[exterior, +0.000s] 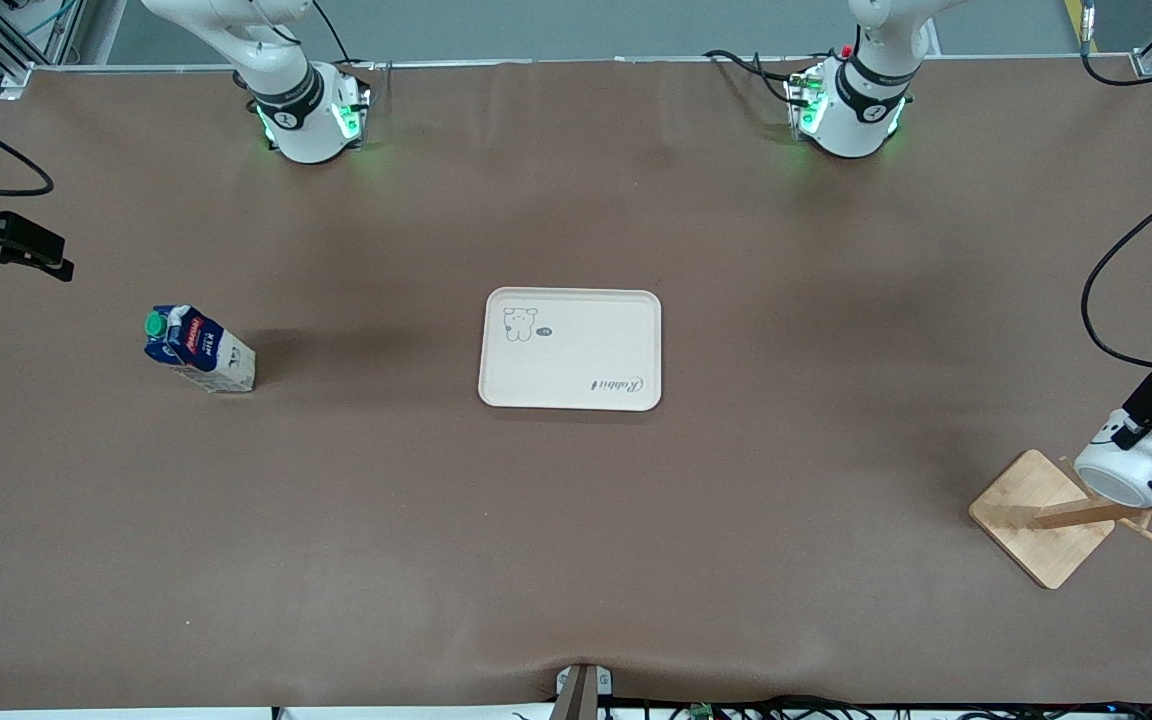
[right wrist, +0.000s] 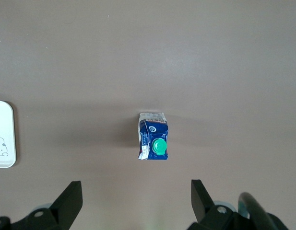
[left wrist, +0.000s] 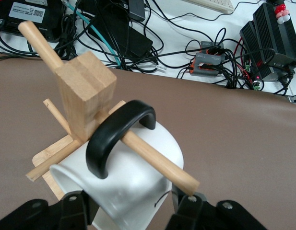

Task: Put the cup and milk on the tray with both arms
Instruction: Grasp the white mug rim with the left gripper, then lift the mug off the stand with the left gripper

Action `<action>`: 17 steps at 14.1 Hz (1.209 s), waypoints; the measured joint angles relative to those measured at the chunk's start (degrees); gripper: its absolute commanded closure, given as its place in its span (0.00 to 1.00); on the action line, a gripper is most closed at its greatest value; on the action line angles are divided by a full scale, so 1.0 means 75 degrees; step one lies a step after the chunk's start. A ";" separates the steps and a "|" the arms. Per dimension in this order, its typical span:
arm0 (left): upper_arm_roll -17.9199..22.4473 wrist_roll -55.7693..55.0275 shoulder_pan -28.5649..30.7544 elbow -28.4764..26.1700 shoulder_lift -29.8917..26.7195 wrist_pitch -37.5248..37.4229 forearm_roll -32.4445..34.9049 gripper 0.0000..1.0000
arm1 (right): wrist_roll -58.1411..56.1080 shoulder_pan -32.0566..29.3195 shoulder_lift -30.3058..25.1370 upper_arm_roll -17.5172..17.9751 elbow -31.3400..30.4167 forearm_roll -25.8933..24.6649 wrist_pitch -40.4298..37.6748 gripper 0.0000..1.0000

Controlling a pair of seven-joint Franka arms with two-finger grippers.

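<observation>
The tray [exterior: 570,349] is taken as the landmark. It lies flat in the middle of the brown table [exterior: 576,560], with a small rabbit drawn on it and the word "Rabbit". Nothing is seen on it.

The milk [exterior: 199,350] is found well apart from the tray, toward the right arm's end of the table. It stands on the table with its green cap [exterior: 154,322] on top. In the right wrist view the milk [right wrist: 153,136] is seen from straight above, and a corner of the tray [right wrist: 4,135] is seen at the edge.

The right gripper [exterior: 11,246] is held up in the air, past the milk from the tray, at the right arm's end of the table. Its fingers [right wrist: 69,201] are spread wide apart and nothing is held between them.

The cup [exterior: 1131,465] is found well apart from the tray, toward the left arm's end of the table. It is hung by its black handle [left wrist: 116,134] on a peg [left wrist: 152,158] of a wooden rack [exterior: 1046,515]. The rack is nearer to the front camera than the tray.

The left gripper [exterior: 1151,410] is placed at the cup. Its fingers [left wrist: 73,203] are seen on both sides of the white cup [left wrist: 133,191], close to its wall. Whether the cup is squeezed cannot be told.
</observation>
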 measured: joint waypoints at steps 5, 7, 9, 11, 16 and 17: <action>-0.0064 0.0000 -0.0054 0.0042 -0.0047 -0.0074 -0.0069 1.00 | 0.0000 0.0000 0.0000 -0.0001 0.0001 0.0000 0.0000 0.00; -0.0112 -0.0001 -0.0063 0.0025 -0.0073 -0.0154 -0.0074 1.00 | 0.0000 0.0000 0.0000 -0.0001 0.0009 0.0000 0.0005 0.00; -0.0129 0.0000 -0.0063 0.0025 -0.0073 -0.0147 -0.0074 1.00 | -0.0002 0.0001 0.0001 0.0015 0.0015 0.0000 0.0034 0.00; -0.0138 0.0010 -0.0062 0.0025 -0.0090 -0.0186 -0.0073 1.00 | -0.0002 0.0007 0.0002 0.0058 0.0031 0.0000 0.0072 0.00; -0.0131 0.0034 0.0050 0.0040 -0.0316 -0.1137 -0.0072 1.00 | -0.0002 -0.0010 0.0069 0.0035 0.0040 0.0000 0.0194 0.00; -0.0131 0.0035 0.0075 0.0041 -0.0373 -0.1333 -0.0059 1.00 | -0.0002 -0.0011 0.0101 0.0034 0.0042 0.0000 0.0200 0.00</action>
